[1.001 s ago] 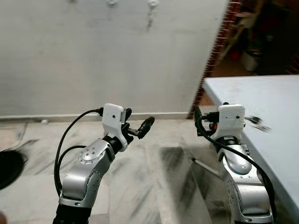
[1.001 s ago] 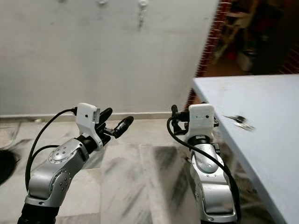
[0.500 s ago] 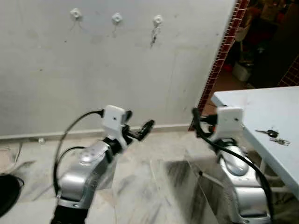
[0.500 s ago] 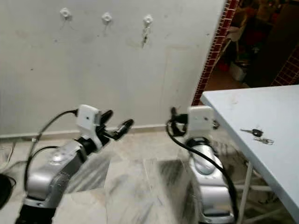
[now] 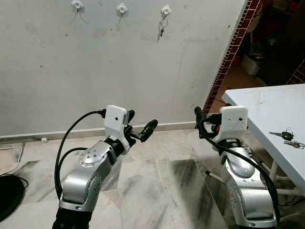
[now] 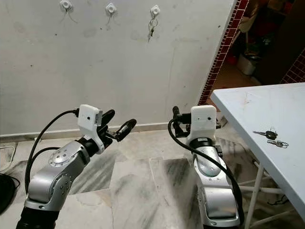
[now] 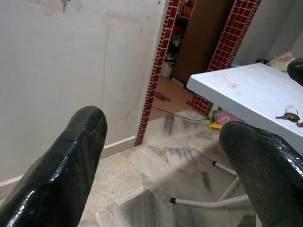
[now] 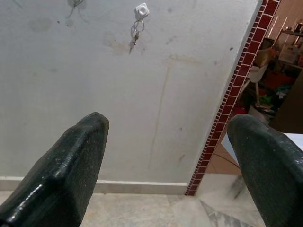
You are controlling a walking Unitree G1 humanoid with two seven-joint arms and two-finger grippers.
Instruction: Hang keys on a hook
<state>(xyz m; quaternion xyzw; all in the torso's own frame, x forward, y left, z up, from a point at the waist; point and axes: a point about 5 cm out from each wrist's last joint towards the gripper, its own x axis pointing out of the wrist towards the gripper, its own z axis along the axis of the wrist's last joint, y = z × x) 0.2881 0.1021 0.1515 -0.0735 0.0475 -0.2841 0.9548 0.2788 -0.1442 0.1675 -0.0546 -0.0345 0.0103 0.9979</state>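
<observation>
one set of keys (image 5: 163,26) already hangs on the rightmost wall hook (image 5: 166,9); a second set of keys (image 5: 287,137) lies on the table (image 5: 267,105), not yet picked up. left gripper (image 5: 140,128) and right gripper (image 8: 165,156), fingers spread wide, hold nothing.

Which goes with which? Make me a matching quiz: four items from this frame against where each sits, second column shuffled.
Items:
1. small bunch of metal keys on a ring
2. single key on a ring
3. white plastic wall hook, far left of the row
4. black cable

Places:
A. hanging from the rightmost hook
B. on the marble floor by the wall
C. bare, nothing hanging from it
D. on the white table top

Pairs: 1-D, 2-A, 3-C, 4-B
</observation>
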